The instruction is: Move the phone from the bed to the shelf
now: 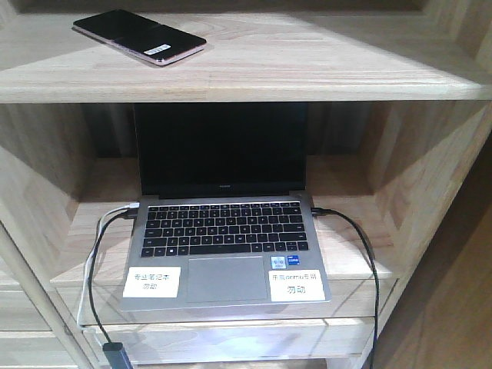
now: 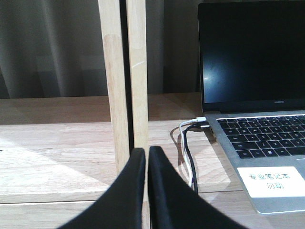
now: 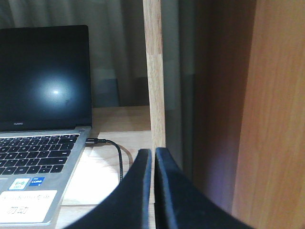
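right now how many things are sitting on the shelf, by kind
phone: 1, on the upper board of the shelf
laptop: 1, open, in the compartment below
cables plugged into the laptop: 3, a white one and a black one on its left side, a black one on its right side
total: 5

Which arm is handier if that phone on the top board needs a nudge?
Probably left: the phone lies at the left end of the shelf, and the left tool, shut and empty, sits left of the laptop.
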Robot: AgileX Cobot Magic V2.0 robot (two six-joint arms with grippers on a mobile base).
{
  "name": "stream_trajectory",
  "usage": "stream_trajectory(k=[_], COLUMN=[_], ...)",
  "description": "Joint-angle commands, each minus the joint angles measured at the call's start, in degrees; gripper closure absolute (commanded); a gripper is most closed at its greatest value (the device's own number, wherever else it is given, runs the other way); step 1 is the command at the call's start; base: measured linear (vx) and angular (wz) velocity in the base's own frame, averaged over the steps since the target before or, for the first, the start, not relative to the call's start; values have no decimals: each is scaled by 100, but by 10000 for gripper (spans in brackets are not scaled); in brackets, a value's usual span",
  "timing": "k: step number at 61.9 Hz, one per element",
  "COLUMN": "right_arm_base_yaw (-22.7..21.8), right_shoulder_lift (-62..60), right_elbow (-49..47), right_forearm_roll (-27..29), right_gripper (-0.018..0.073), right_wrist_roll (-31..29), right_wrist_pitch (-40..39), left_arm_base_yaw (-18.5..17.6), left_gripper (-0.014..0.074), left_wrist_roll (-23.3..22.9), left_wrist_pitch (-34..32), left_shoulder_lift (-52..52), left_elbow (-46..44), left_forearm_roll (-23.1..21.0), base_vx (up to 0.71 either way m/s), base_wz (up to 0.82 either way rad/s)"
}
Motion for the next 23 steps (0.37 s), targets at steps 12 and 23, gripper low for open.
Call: stream_trajectory(k=[12,23], right_arm_base_yaw=[3,3], right_shoulder_lift=[-44,-44], right_elbow=[41,41], right_forearm_roll=[-67,-67], right_gripper=[564,564], right_wrist_roll=[-20,-20], right_wrist_pitch=[-394,-394], left_arm_base_yaw=[-22,-22], left_gripper=[596,596], left_wrist_roll=[-22,-22], left_wrist_pitch=[-417,-417], left_shoulder_lift=[-35,-35], left_elbow=[3,3], left_forearm_roll=[-34,-34], base_vx=[0,0], base_wz=[0,0])
